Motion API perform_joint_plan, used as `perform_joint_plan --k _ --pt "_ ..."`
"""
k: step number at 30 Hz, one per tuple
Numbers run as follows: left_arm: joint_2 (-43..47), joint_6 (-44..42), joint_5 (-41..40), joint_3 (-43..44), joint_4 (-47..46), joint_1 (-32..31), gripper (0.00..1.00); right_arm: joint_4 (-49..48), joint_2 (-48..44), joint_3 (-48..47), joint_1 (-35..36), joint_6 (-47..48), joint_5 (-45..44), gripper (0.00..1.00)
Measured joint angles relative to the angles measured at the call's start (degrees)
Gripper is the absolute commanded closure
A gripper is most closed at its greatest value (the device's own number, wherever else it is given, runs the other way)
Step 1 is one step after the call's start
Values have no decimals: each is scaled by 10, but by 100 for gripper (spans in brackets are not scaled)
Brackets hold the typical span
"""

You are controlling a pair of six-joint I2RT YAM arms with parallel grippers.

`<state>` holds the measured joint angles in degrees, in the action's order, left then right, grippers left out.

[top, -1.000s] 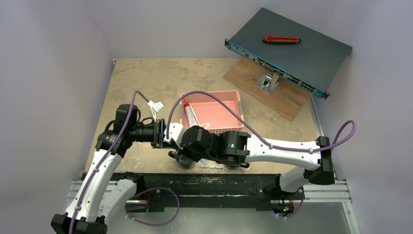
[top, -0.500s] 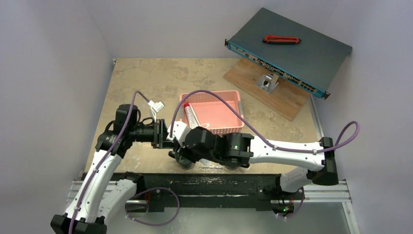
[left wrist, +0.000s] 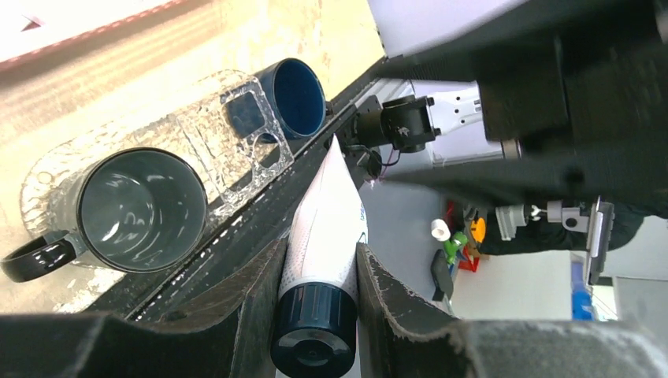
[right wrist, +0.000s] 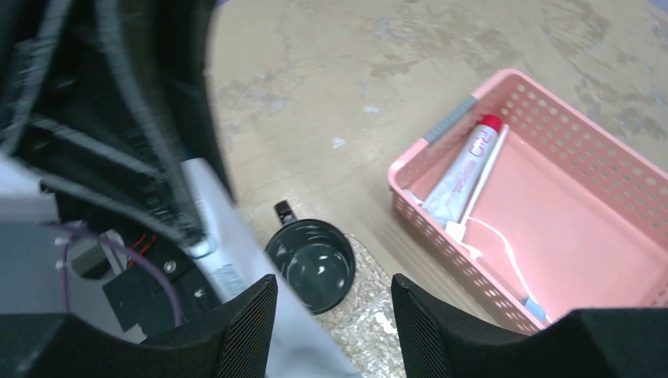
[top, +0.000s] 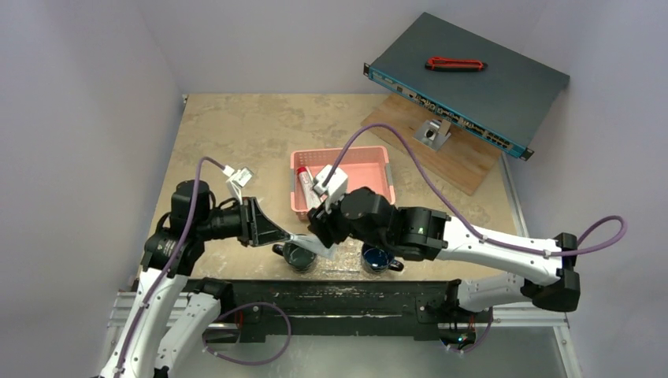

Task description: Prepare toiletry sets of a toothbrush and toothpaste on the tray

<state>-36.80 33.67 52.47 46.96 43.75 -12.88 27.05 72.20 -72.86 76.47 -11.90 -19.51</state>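
My left gripper (left wrist: 321,248) is shut on a white toothpaste tube (left wrist: 327,213) just behind its dark blue cap, holding it in the air over the table's near edge. In the top view the left gripper (top: 285,235) points right and the tube (top: 303,240) ends above the left mug (top: 299,256). My right gripper (top: 321,235) is open; in its wrist view (right wrist: 332,287) the tube (right wrist: 228,260) passes beside its left finger. The clear bumpy tray (top: 339,264) carries two mugs. A red-capped toothpaste (right wrist: 465,169) and a white toothbrush (right wrist: 487,173) lie in the pink basket (right wrist: 567,150).
A second, blue mug (top: 376,258) stands on the tray's right end. Another thin toothbrush (right wrist: 512,260) lies in the basket. A dark network switch (top: 465,83) on a wooden board (top: 465,165) fills the far right. The black rail (top: 346,295) runs along the near edge.
The right gripper has let go of the tube and drawn back toward the basket, now open. The left gripper has barely moved, and the white tube shows in its jaws. Both mugs are uncovered.
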Motion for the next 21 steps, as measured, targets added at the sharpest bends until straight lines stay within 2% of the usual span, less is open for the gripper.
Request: perform_joint_plan --k 7,21 --pt "54 18 -38 12 0 0 100 -38 -52 57 -103 -81 44 39" --pt "147 89 -98 24 -38 0 100 -177 -161 192 -179 -248 174 32"
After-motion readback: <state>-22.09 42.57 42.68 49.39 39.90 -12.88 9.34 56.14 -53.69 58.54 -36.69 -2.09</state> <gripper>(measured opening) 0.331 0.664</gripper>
